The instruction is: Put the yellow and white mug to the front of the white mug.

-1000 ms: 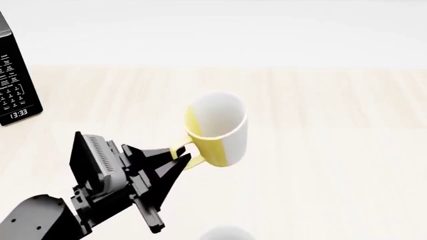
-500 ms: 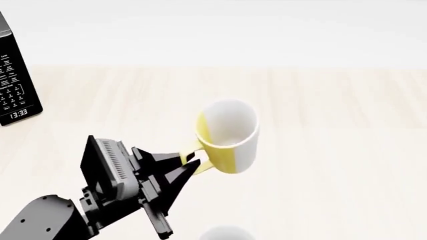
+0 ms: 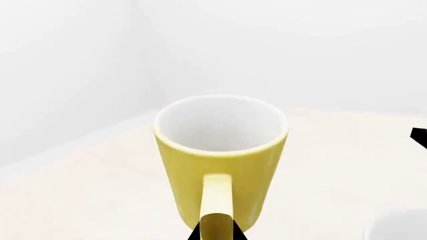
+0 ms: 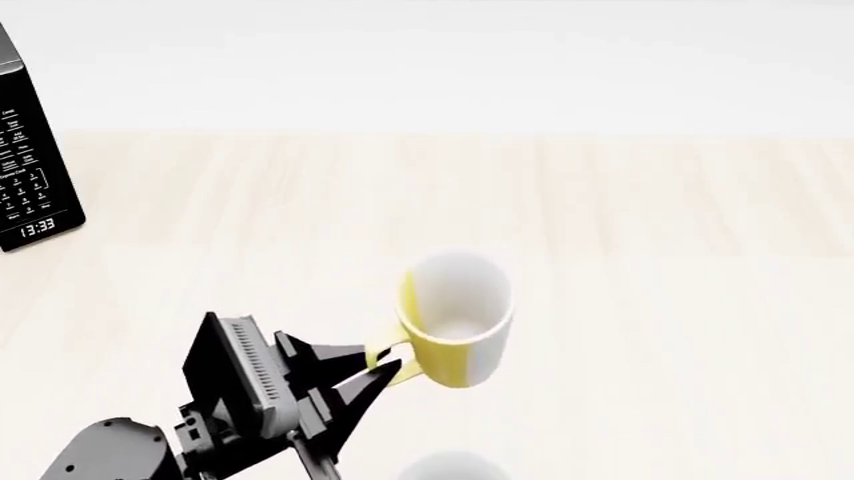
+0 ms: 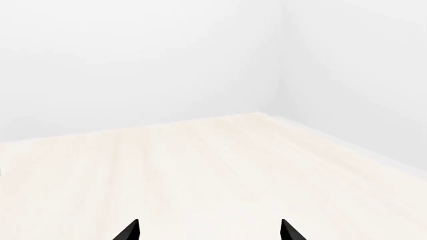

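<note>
Yellow mug (image 4: 457,318) hangs upright by its handle (image 4: 395,358), pinched in the left hand (image 4: 380,366), low over the pale desk (image 4: 667,250). White mug (image 4: 454,467) peeks in at the head view's bottom edge, just nearer the robot than the yellow one. Right hand (image 5: 210,230) is empty, its fingertips (image 5: 128,231) spread wide apart above bare desk. A microwave (image 4: 34,170) stands far left.

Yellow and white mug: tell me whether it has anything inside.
Empty. The yellow and white mug shows a bare white inside in both the left wrist and head views.
</note>
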Tool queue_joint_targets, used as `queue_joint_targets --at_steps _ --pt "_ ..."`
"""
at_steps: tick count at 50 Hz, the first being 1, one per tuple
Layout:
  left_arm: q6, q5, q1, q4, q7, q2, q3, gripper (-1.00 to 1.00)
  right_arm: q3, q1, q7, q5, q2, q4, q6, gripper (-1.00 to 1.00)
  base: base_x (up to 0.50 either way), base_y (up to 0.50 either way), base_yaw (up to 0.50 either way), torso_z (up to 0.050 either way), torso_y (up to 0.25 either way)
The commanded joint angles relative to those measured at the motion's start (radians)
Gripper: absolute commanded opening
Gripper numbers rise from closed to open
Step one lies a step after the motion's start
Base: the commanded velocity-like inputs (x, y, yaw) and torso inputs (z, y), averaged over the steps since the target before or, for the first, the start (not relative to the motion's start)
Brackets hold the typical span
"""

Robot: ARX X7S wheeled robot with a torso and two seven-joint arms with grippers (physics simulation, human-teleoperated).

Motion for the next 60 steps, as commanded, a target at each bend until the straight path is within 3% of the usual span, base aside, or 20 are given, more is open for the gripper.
queue_joint_targets --at_steps 1,13,29,47,60 --pt "0.114 0.008 -0.015 -0.153 0.033 0.037 -0.001 -1.0 -0.005 0.001 0.004 0.001 0.004 0.001 0.0 1.0 0.0 0.0 0.0 0.0 0.0" --pt "0.268 -0.005 -0.06 -0.414 0.093 0.103 -0.023 -1.0 -0.012 0.005 0.008 0.001 0.006 0.007 -0.002 1.0 0.0 0.0 0.0 0.0 0.0" --pt "0.252 0.053 -0.043 -0.423 0.117 0.107 -0.118 -1.0 -0.02 0.002 0.01 0.003 0.011 -0.001 -0.005 1.0 0.0 0.0 0.0 0.0 0.001" --pt "0.244 0.227 -0.007 -0.423 0.12 0.119 -0.278 -1.0 -0.024 -0.003 0.017 0.008 0.018 -0.012 -0.006 1.0 0.0 0.0 0.0 0.0 0.0" --pt "0.258 0.271 0.012 -0.424 0.102 0.124 -0.28 -1.0 -0.027 -0.007 0.021 0.01 0.022 -0.016 -0.009 1.0 0.0 0.0 0.0 0.0 0.001"
